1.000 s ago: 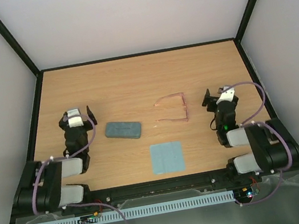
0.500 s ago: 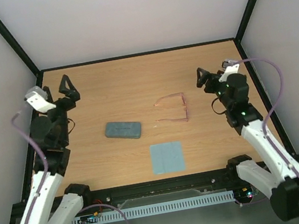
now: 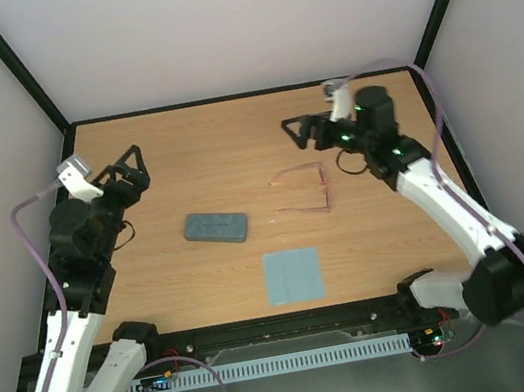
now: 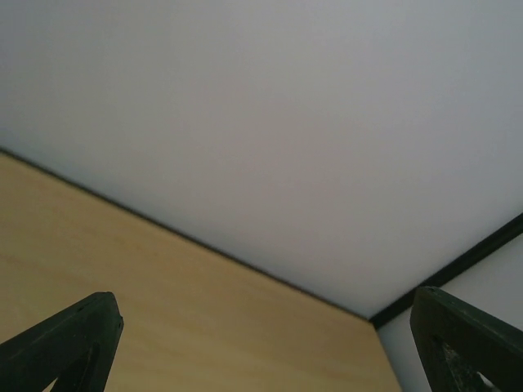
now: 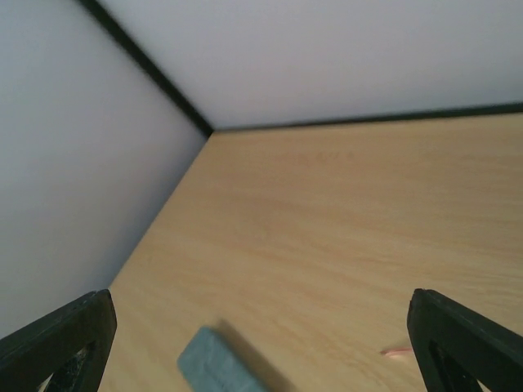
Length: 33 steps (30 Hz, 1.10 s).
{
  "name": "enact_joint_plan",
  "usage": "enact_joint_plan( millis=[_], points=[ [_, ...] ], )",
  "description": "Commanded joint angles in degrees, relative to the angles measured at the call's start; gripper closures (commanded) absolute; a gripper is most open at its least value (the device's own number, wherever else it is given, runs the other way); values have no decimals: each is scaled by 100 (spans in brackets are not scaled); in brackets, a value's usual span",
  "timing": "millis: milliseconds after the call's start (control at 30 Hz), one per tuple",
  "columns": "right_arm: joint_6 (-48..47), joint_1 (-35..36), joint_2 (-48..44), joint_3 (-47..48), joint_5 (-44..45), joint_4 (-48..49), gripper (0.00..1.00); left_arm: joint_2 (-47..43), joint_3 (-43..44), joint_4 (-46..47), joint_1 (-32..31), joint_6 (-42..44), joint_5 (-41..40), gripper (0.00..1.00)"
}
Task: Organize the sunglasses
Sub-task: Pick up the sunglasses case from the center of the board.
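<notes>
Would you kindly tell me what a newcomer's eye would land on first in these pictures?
The pinkish-red sunglasses lie unfolded on the wooden table, right of centre. A closed grey-blue case lies to their left, and a square blue-grey cloth lies nearer the arm bases. The left end effector hovers at the far left and the right end effector just beyond the sunglasses, both open and empty.

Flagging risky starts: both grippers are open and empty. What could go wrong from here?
1. The sunglasses lie with thin arms unfolded; the open right gripper near them could bend or skid them.
2. The case lies shut, apart from the left gripper; it may slide when pried open.
</notes>
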Motion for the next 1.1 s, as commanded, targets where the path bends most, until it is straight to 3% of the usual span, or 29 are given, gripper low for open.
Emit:
enact_joint_plan(
  millis=[0,200,367,467,600,1067],
  points=[
    [-967,858,1116,1005,152,-1218,2,-155,-270,-720,23,-406,515,1],
    [-1759,1853,2614,1585,845,-1714,1,-760,-1510,-1034,-27,-906,885,0],
    [-2388,2585,3737,1838,1645,-1854,1,-1517,-2214,-1666,-74,-1332,470,0],
    [-2692,2959,4313,2152,1768,-1939,2,-1891,-2472,-1690,-70,-1420,571,1],
    [-3070,3366,4996,2711,2162,-2129,2,-1714,-2520,-1874,-74,-1201,673,1],
    [-3278,3551,5338,3021,1693,-2226,1,-1682,-2640,-1745,-73,-1004,825,1]
  ],
)
